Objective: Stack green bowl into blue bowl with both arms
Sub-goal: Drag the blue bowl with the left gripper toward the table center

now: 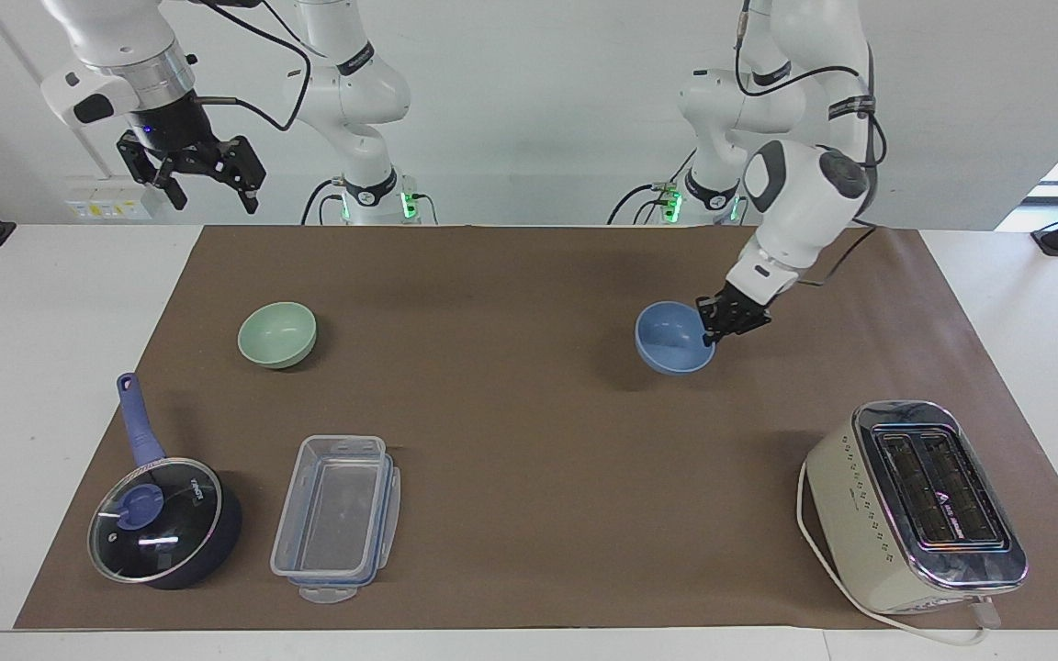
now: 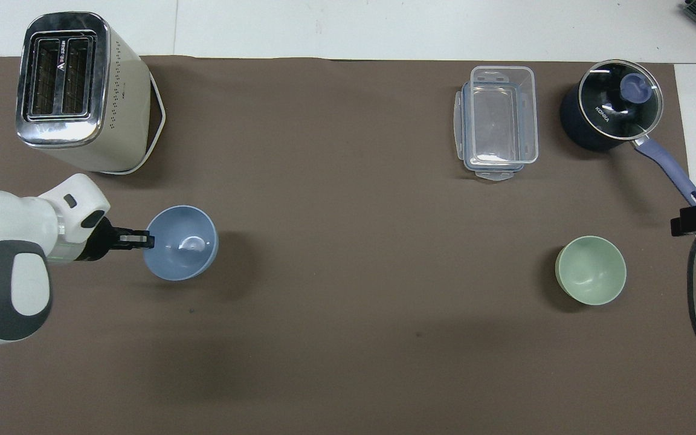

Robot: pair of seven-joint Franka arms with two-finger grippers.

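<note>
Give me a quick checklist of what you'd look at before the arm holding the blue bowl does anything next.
1. Grip: left gripper is shut on the rim of the blue bowl: ok.
2. Bowl attitude: it hangs roughly upright, mouth up: ok.
3. Bowl height: lifted or touching the mat: cannot tell.
4. Path toward the green bowl: bare mat between the two bowls: ok.
5. Green bowl: upright on the mat, untouched: ok.
6. Right gripper: open, raised at its own end of the table, waiting; not yet at the green bowl: not ok for stacking.
</note>
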